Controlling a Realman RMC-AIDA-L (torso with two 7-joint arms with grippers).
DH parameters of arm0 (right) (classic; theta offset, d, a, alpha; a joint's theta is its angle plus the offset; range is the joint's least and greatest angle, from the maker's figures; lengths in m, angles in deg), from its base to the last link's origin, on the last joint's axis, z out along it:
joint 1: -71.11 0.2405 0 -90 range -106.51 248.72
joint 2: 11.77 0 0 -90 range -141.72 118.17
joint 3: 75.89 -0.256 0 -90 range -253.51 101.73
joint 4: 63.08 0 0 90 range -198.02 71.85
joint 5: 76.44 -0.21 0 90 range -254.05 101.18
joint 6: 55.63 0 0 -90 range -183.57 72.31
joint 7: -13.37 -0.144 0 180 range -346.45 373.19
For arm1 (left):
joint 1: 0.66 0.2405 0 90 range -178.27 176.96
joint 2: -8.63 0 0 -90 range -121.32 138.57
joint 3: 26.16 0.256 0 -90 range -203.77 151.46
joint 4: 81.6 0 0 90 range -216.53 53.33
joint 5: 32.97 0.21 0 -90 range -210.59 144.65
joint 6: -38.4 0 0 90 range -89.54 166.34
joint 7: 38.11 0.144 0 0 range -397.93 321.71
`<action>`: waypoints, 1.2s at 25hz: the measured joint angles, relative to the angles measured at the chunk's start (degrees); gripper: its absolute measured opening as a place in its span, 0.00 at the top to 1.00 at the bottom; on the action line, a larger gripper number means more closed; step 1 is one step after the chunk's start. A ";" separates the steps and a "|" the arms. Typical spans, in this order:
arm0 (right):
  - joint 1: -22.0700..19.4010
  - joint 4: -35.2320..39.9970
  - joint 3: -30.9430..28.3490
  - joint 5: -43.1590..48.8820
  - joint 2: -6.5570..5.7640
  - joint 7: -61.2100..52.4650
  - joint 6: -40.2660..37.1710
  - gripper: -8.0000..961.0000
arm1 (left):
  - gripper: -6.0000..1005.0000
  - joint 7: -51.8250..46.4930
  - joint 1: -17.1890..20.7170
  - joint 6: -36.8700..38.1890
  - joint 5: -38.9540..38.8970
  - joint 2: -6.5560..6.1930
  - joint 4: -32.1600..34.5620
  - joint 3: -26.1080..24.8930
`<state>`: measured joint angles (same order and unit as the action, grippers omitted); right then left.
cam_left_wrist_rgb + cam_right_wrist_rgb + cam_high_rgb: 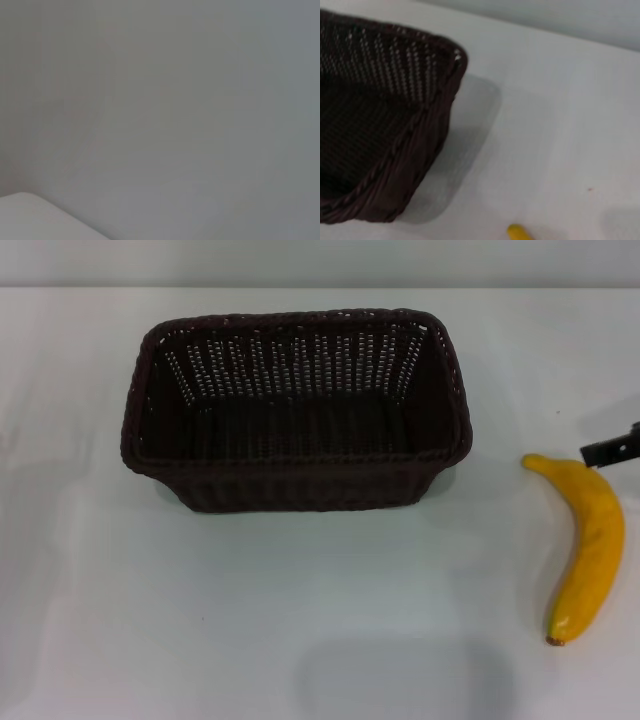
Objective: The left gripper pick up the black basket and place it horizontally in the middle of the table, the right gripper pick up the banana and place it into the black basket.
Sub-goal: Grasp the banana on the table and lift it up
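Note:
The black basket (296, 408) stands lengthwise across the middle of the white table (300, 620), empty, its opening up. The right wrist view shows one corner of the basket (385, 125). The yellow banana (588, 545) lies flat on the table to the right of the basket, apart from it. Its tip shows at the edge of the right wrist view (519, 232). A dark tip of my right gripper (612, 448) pokes in from the right edge, just above the banana's far end. My left gripper is out of view.
The left wrist view shows only a blank grey wall and a corner of the table (35, 220). A grey wall (320, 260) runs behind the table's far edge.

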<state>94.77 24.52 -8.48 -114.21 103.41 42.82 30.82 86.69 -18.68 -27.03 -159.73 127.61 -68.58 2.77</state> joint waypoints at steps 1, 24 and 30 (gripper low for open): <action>0.30 -0.51 1.10 0.51 0.03 -0.59 -0.21 0.18 | 0.38 0.01 -0.03 0.00 -0.02 0.01 -0.01 0.03; 7.17 -16.53 5.99 6.69 0.05 -2.27 -4.62 0.21 | 0.38 -0.13 -1.57 -0.41 1.27 -0.05 -0.59 0.61; 7.19 -16.89 5.65 6.81 -0.15 -1.92 -4.62 0.26 | 0.38 -0.22 -1.36 -1.67 1.26 -0.01 -0.66 0.61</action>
<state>101.96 7.62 -2.82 -107.39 103.26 40.90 26.20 86.47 -20.04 -28.70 -158.46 127.59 -69.24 3.37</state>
